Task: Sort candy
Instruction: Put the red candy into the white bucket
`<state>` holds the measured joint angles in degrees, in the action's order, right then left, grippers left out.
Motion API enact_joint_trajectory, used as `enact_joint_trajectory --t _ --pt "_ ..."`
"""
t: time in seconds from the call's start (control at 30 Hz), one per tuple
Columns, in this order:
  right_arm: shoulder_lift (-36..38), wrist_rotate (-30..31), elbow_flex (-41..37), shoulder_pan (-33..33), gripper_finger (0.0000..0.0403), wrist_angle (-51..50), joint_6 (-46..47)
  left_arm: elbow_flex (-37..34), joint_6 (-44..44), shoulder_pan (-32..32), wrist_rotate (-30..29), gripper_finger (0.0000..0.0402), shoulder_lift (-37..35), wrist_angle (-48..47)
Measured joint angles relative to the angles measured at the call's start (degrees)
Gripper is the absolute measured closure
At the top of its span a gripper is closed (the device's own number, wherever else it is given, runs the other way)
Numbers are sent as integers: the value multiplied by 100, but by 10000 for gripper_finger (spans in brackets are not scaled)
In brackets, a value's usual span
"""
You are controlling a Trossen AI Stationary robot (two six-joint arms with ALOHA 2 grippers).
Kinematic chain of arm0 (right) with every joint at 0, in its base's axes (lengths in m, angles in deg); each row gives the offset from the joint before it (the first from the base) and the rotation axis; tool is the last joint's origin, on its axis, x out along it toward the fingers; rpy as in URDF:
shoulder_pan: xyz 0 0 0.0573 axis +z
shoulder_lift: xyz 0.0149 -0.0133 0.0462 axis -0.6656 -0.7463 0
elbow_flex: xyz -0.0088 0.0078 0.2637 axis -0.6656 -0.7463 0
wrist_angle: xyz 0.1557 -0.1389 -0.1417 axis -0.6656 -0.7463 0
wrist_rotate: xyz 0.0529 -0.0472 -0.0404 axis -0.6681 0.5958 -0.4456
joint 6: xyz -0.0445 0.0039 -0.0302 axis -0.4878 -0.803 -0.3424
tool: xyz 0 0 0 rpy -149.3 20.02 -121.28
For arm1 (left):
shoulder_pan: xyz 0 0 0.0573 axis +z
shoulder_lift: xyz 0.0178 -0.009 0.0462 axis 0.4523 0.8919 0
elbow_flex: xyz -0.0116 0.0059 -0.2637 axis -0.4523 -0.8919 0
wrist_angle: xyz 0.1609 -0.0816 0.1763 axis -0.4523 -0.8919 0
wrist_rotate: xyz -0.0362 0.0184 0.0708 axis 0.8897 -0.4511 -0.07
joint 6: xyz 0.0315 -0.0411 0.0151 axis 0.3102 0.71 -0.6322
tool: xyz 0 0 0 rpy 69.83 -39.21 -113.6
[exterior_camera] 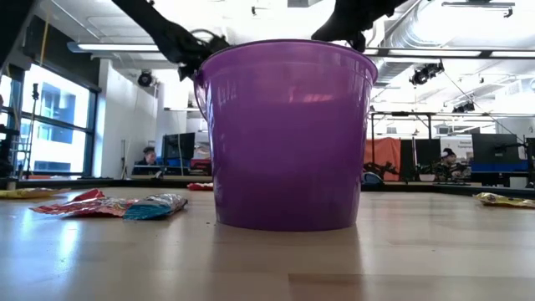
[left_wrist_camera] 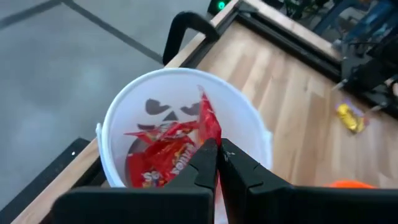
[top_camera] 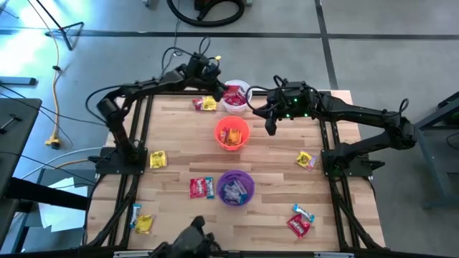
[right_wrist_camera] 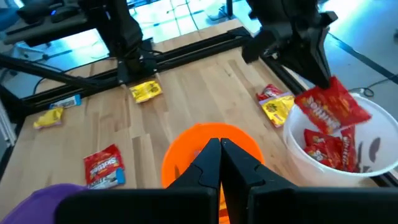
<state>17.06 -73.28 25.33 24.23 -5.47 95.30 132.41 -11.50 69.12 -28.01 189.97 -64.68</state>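
My left gripper (left_wrist_camera: 217, 146) hangs over the white cup (top_camera: 245, 89) at the table's far edge, shut on a red candy (right_wrist_camera: 329, 107). More red candies (left_wrist_camera: 158, 165) lie inside that cup. My right gripper (right_wrist_camera: 219, 144) is shut and hovers just right of the orange cup (top_camera: 232, 134), which holds yellow candies. The purple cup (top_camera: 235, 188) nearer the front holds blue-white candies. Loose candies lie flat on the table: a yellow-red pair (top_camera: 204, 104), a yellow one (top_camera: 158, 159) and a red-blue pair (top_camera: 201, 188). My left gripper pinches the red candy by its upper edge (left_wrist_camera: 210, 134) between the two fingers, coming from above and slanting well off straight down. The wrapper hangs tilted below the fingertips (right_wrist_camera: 320, 78), over the white cup's mouth.
Further candies lie near the table's edges: a yellow one (top_camera: 306, 160) on the right, a red and blue pair (top_camera: 300, 221) at the near right, a yellow and blue pair (top_camera: 142, 221) at the near left. Arm bases stand at both sides. Bare wood shows between the cups.
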Motion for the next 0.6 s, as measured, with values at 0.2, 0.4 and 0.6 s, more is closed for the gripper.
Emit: enact_joint_trajectory --t 0.2,0.4,0.6 --pt "0 154 0 0 403 -2 194 281 -21 152 279 401 461 7" --pt "0 169 0 0 403 -4 286 320 -442 163 298 400 524 14" --pt "0 165 0 0 403 -147 390 320 -522 123 579 400 522 -102"
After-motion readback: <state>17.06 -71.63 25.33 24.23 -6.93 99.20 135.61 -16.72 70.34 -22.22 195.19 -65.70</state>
